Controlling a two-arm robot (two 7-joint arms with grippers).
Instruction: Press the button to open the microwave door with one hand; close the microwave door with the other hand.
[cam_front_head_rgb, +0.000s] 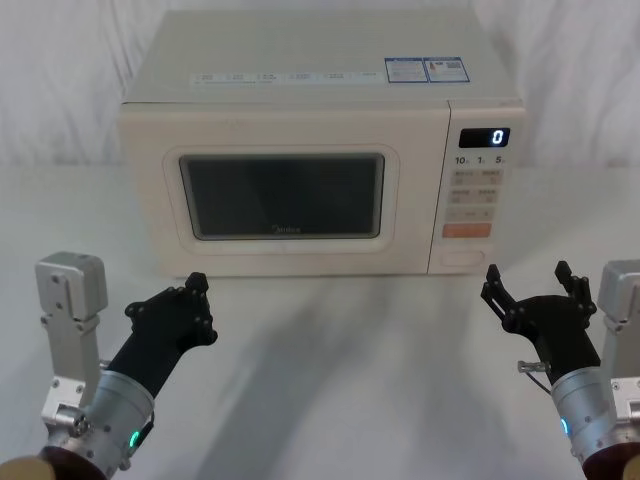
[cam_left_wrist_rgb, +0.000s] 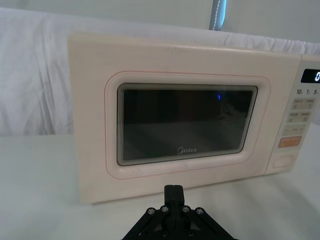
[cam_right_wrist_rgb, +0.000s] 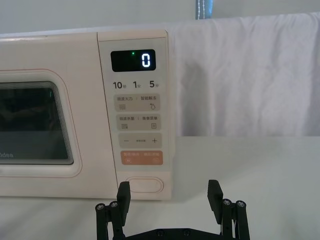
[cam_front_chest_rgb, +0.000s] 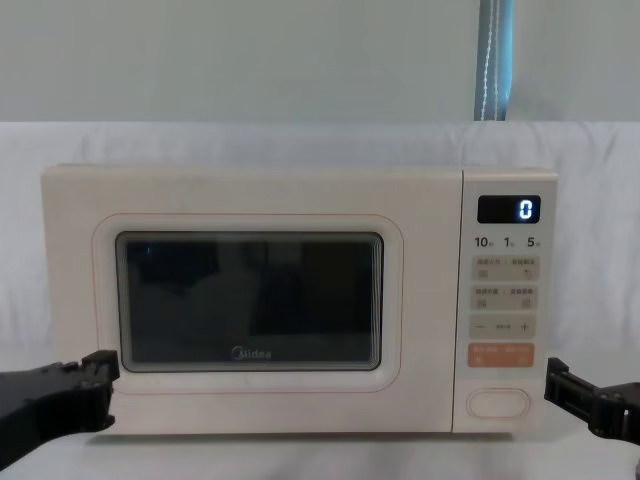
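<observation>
The cream microwave stands at the back middle of the table, its display showing 0. The microwave door with its dark window is shut flush. Low on the control panel, under the orange key, is the oval button, which is also in the right wrist view and the chest view. My right gripper hovers open just in front of and slightly right of the button, touching nothing. My left gripper is shut and empty, in front of the door's lower left corner.
A white cloth covers the table and hangs as a backdrop behind the microwave. Bare table lies between the two arms in front of the oven. A blue-grey pole stands behind on the right.
</observation>
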